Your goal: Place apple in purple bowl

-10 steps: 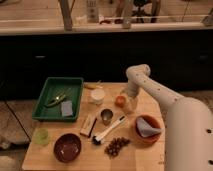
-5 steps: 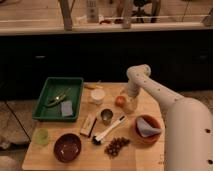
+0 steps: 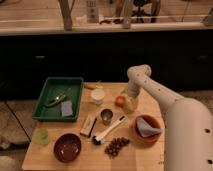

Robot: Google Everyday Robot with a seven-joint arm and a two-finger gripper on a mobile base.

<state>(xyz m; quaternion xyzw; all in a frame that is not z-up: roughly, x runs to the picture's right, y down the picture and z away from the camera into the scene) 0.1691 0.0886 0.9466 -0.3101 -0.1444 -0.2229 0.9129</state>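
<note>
As you count one apple [image 3: 119, 101] and one purple bowl [image 3: 67, 147] at its 7 o'clock, the gripper [image 3: 128, 104] sits wide open at the apple's 3 o'clock; contact is indiscernible.

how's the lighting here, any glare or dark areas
camera view: warm dim light falls on the table; the cabinets behind are almost black, the counter above brighter; no strong glare; the tool hangs low beside the apple at the table's far side.

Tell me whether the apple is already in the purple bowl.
No, the apple lies beside the gripper, well apart from the purple bowl at the front left.
</note>
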